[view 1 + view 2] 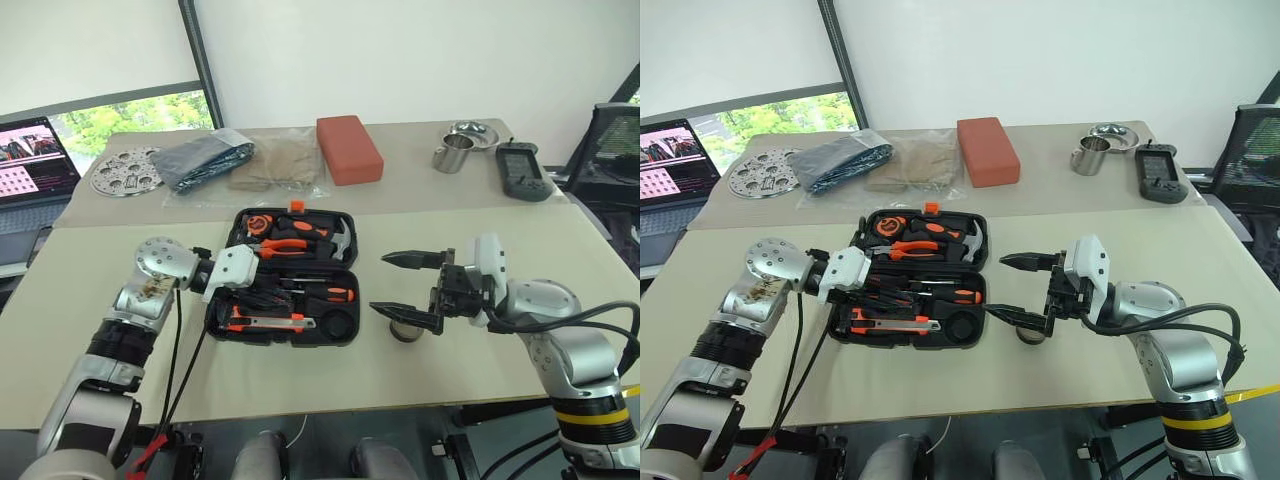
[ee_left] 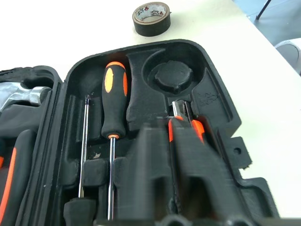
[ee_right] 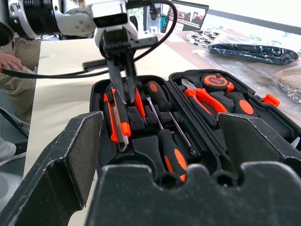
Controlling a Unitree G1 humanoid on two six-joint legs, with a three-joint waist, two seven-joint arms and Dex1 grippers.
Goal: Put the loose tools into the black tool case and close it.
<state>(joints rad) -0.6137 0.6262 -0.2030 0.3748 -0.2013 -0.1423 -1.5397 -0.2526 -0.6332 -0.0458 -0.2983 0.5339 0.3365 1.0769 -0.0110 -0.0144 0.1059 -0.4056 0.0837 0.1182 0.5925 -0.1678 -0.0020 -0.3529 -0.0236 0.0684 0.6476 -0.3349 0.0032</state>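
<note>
The black tool case point(image 1: 350, 335) lies open in the middle of the table. Two long screwdrivers point(image 2: 114, 99) point(image 3: 155, 92) and the orange-and-black utility knife point(image 3: 117, 123) lie in slots of its near half. My left gripper point(image 3: 123, 100) is shut, its tips pointing down right at the knife; I cannot tell whether they touch it. The grey tape roll point(image 2: 150, 18) sits on the table just right of the case. My right gripper point(image 1: 410, 287) hangs open over the roll, nothing between its fingers. The case's round slot point(image 2: 173, 75) is empty.
Pliers point(image 1: 295, 245), a tape measure point(image 1: 262, 223) and a hammer point(image 1: 340, 240) fill the case's far half. On the back table are a brick-red block point(image 1: 348, 148), plastic bags point(image 1: 205, 158), a perforated metal disc point(image 1: 125, 170), steel cups point(image 1: 455, 155) and a black device point(image 1: 522, 170). A laptop point(image 1: 30, 160) stands far left.
</note>
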